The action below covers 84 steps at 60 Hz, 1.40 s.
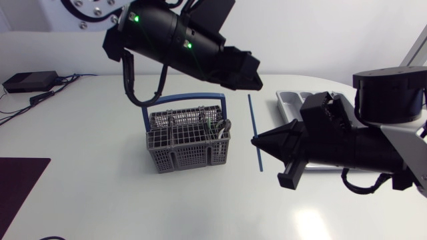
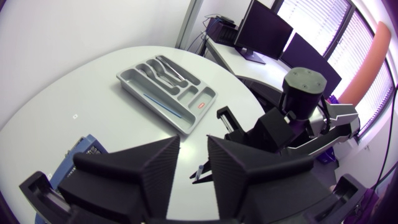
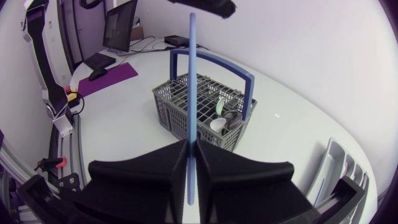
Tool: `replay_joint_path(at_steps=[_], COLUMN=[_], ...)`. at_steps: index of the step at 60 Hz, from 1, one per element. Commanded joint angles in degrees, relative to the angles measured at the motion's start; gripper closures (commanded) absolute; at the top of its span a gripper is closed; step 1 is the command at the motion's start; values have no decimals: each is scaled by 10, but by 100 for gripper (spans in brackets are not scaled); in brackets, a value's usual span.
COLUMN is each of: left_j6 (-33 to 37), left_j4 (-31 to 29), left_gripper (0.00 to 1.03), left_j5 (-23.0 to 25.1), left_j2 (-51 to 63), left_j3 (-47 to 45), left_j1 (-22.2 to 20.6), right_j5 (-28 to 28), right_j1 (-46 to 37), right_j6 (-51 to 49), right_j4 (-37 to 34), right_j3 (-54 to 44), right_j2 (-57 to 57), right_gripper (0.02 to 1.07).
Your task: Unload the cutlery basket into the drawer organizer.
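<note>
Closest to the overhead camera hangs the left gripper (image 1: 252,72), raised well above the white tabletop (image 1: 100,200) near the far side of the cutlery basket (image 1: 189,139); the basket is grey mesh with a blue handle and sits near the middle of the tabletop; just to its right, the right gripper (image 1: 256,141) pinches a thin blue stick (image 1: 251,113) that juts out past the grip both ways; behind that arm the grey drawer organizer (image 1: 291,100) is partly hidden. From the left wrist, the left gripper's two fingers (image 2: 149,168) are slightly apart with nothing between them; ahead of them, well apart, the organizer lies flat on the tabletop; metal cutlery (image 2: 163,68) fills its shorter compartments and another blue stick (image 2: 165,106) lies in the long one; the right arm (image 2: 298,106) stands beside the organizer; a blue-edged corner of the basket shows beside one finger. From the right wrist, the right gripper's fingers (image 3: 149,168) are pressed together on the thin blue stick, which stands upright between them and rises past the basket ahead; a few utensils (image 3: 221,119) stand in one end compartment of the basket; the organizer's rim shows beside the gripper, apart from the basket; the left gripper's tip hangs above the stick's upper end.
</note>
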Motion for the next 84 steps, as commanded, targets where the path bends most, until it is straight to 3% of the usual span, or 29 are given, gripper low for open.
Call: replay_joint_path(at_steps=[1, 9, 16, 24, 35, 49, 72, 84], left_j6=[-16, -23, -21, 1, 67, 111, 129, 129], left_j4=[8, 20, 28, 41, 44, 44, 31, 23], left_gripper=[24, 14, 13, 13, 13, 13, 13, 13], left_j5=[5, 3, -18, -81, -202, -293, -365, -381], left_j2=[1, -14, -27, -35, -40, -12, 52, 66], left_j3=[25, 28, 27, 7, -40, -68, -83, -89], left_j1=[12, 37, 54, 57, 11, -32, -77, -84], right_j5=[-4, -4, -6, -13, -14, 15, 116, 125], right_j1=[-1, -21, -58, -122, -219, -310, -342, -345], right_j6=[-9, -24, -48, -77, -110, -101, -34, -16], right_j4=[-13, -33, -45, -51, -28, -12, -18, -27], right_j3=[-5, -12, -17, -18, -7, 74, 213, 248], right_j2=[-7, -19, -20, -5, 78, 213, 423, 487], right_gripper=[101, 101, 101, 101, 101, 101, 101, 101])
